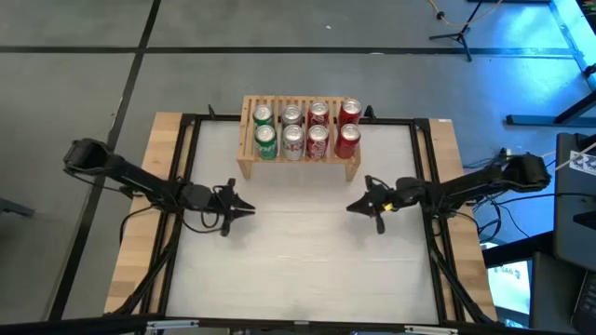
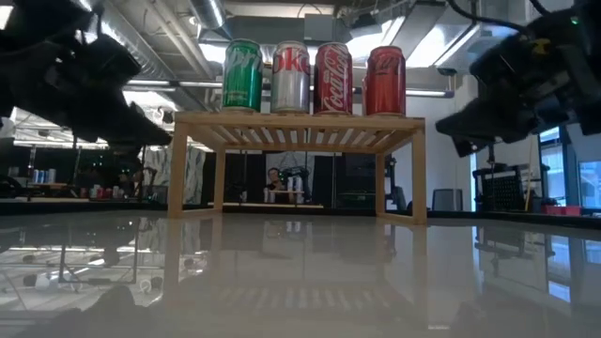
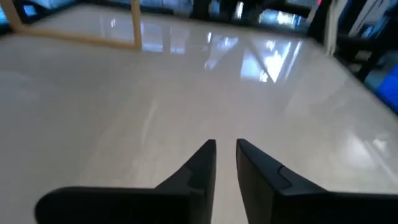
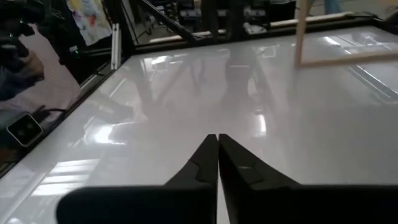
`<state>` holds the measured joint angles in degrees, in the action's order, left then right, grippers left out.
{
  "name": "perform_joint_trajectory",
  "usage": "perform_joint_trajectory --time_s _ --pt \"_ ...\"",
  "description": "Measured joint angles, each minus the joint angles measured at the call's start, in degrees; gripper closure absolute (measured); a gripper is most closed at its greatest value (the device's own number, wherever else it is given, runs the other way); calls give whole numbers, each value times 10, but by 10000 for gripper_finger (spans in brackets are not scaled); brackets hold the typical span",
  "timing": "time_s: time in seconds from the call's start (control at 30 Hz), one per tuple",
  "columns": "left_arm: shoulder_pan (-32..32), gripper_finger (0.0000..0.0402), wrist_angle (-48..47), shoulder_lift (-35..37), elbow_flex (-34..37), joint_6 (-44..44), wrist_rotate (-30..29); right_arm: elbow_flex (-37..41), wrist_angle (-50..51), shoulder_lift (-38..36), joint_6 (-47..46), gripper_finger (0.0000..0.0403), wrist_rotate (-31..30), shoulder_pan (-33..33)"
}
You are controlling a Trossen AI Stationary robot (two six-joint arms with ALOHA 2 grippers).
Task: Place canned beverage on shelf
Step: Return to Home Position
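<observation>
The light-wood shelf (image 1: 298,167) stands at the table's far middle on its side legs. Several cans stand upright on its slatted top in two rows: green (image 1: 265,140), silver (image 1: 293,140) and red (image 1: 346,140). The low view shows the front row (image 2: 313,80) on the shelf (image 2: 296,127). My left gripper (image 1: 250,210) hovers over the table left of centre, empty, its fingers (image 3: 226,147) almost together with a narrow slit between them. My right gripper (image 1: 352,207) hovers right of centre, shut and empty, as the right wrist view (image 4: 217,137) shows. Both point toward the table's middle.
The white tabletop (image 1: 298,270) lies bare between and in front of the grippers. A black frame (image 1: 186,158) runs along the table's edges. One shelf leg shows in the left wrist view (image 3: 135,25) and one in the right wrist view (image 4: 301,31).
</observation>
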<state>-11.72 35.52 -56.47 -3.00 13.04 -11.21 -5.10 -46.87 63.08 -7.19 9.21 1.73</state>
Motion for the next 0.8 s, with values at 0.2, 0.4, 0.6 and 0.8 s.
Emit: perform_joint_trajectory --time_s 0.2,0.4,0.6,0.8 --pt "17 361 -70 139 26 -17 -17 47 18 -71 -3 397 -6 -34" --pt "19 362 -189 275 26 -31 -55 47 84 -144 4 397 -7 -37" --pt "19 362 -323 400 26 -12 -67 47 133 -222 5 397 -11 -37" --pt "18 362 -323 471 26 -31 -67 47 235 -318 2 397 -82 -36"
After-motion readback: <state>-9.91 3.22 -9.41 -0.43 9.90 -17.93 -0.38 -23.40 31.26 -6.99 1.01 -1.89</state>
